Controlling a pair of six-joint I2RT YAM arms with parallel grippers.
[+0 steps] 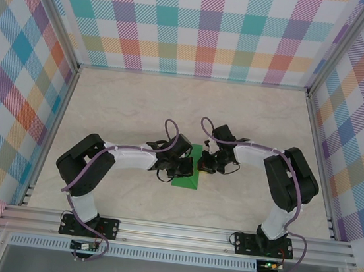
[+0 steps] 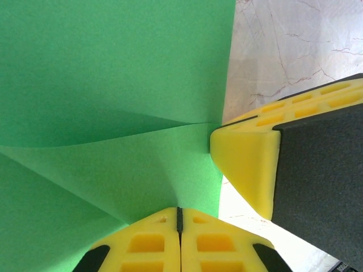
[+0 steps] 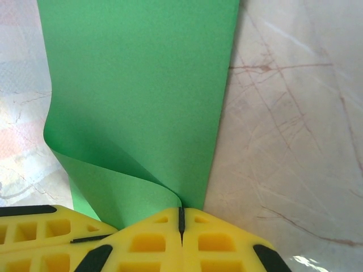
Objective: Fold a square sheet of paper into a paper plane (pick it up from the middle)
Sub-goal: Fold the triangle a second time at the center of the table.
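Two arms elbowed inward, meeting at middle of table (image 1: 139, 104) over one green paper sheet (image 1: 186, 180). Left claw (image 2: 180, 212) pinched shut on its edge; right claw (image 3: 181, 212) likewise, seemingly. Sheet partly curled up.

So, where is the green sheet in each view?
Top external: the green sheet lies just below the picture's centre.
Left wrist: it covers left and centre.
Right wrist: a centre band, top to bottom.
Shared landmark: the marbled table, right of the paper in both wrist views.
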